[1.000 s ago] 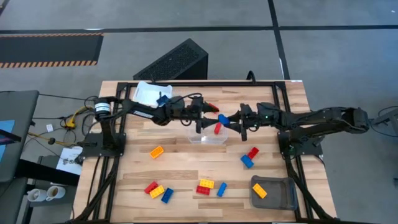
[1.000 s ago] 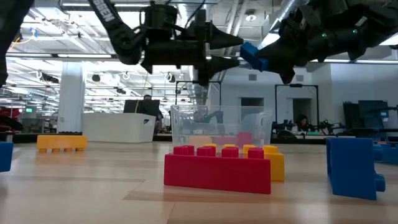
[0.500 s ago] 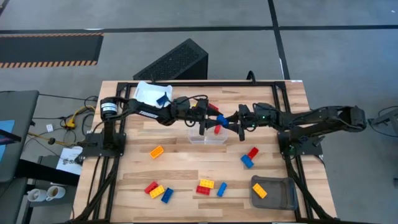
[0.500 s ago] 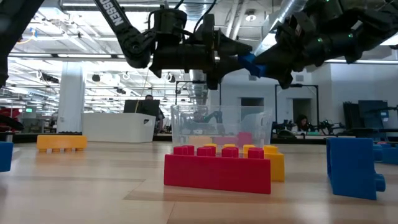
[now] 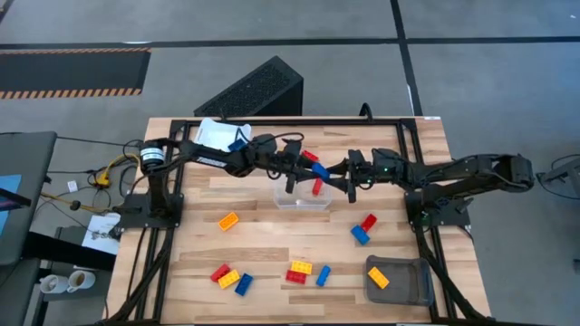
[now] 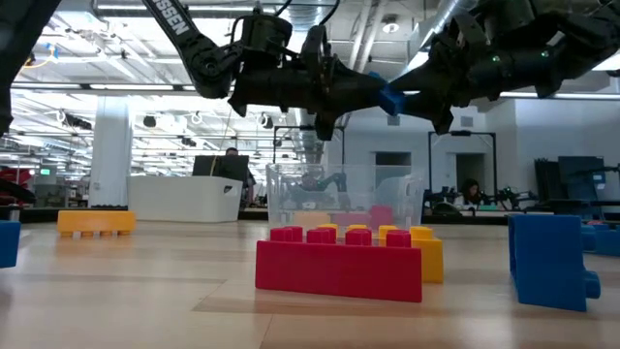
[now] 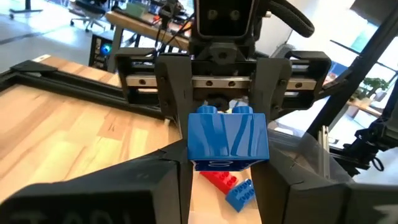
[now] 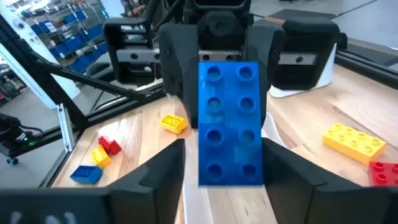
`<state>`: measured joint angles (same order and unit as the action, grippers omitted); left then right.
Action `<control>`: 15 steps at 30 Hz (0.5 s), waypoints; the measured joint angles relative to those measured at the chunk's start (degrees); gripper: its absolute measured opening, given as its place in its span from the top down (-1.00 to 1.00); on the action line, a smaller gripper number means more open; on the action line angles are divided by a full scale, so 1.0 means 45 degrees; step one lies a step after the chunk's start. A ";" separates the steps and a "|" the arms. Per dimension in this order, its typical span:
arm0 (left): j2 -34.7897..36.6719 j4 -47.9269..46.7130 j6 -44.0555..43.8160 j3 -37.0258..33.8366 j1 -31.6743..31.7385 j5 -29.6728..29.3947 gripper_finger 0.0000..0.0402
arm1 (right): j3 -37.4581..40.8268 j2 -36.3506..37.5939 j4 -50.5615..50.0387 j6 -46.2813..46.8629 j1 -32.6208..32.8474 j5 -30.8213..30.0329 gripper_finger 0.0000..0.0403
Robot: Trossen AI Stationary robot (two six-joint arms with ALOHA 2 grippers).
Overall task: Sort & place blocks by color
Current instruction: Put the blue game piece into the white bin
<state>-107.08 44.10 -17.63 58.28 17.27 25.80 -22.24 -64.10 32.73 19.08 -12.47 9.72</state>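
At centre frame, the studded blue plastic brick (image 5: 323, 172) hangs between the left gripper (image 5: 306, 168), pinching it, and the right gripper (image 5: 337, 174), spreading; a weak pinch could drop it beside the clear tray (image 5: 302, 201).

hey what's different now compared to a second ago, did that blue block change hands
The handover is under way above the clear tray. The left tool has moved in to meet the right tool and closed its fingers on the blue block, which the right tool held alone before. The right tool's fingers now stand off the block's sides, easing open. The loose blocks on the table and the trays have not moved.
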 joint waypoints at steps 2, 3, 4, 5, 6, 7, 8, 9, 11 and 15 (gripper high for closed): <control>0.0354 -0.0628 0.0099 -0.0001 0.0190 0.0004 0.54 | -0.0010 0.0005 0.0015 0.0199 -0.0010 -0.0064 -0.18; 0.0557 -0.0971 0.0200 -0.0010 0.0273 -0.0011 0.54 | -0.0007 0.0005 0.0004 0.0276 -0.0012 -0.0083 -0.23; 0.0750 -0.1343 0.0329 -0.0010 0.0345 -0.0043 0.54 | -0.0007 0.0005 -0.0023 0.0290 -0.0015 -0.0083 -0.28; 0.0977 -0.1776 0.0474 -0.0010 0.0408 -0.0120 0.54 | -0.0005 0.0005 -0.0024 0.0317 -0.0010 -0.0083 -0.33; 0.1222 -0.2229 0.0702 -0.0010 0.0456 -0.0414 0.54 | -0.0005 0.0005 -0.0037 0.0353 -0.0010 -0.0010 -0.38; 0.1442 -0.2638 0.0942 -0.0010 0.0516 -0.0941 0.54 | -0.0005 0.0005 -0.0029 0.0376 0.0012 0.0211 -0.42; 0.1663 -0.3084 0.1169 -0.0010 0.0588 -0.1380 0.54 | -0.0005 0.0006 -0.0012 0.0377 0.0044 0.0313 -0.47; 0.1904 -0.3644 0.1387 -0.0013 0.0634 -0.1868 0.54 | -0.0005 0.0010 -0.0010 0.0373 0.0064 0.0473 -0.51; 0.2370 -0.4593 0.1896 -0.0019 0.0662 -0.2732 0.54 | -0.0005 0.0010 -0.0014 0.0372 0.0158 0.0382 -0.60; 0.3686 -0.7295 0.3087 -0.0019 0.0833 -0.4682 0.54 | -0.0063 0.0010 -0.0037 0.0371 0.0197 0.0323 -0.75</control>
<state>-90.49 11.27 -3.74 58.19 21.02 4.73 -22.52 -64.05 32.57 20.75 -11.58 11.17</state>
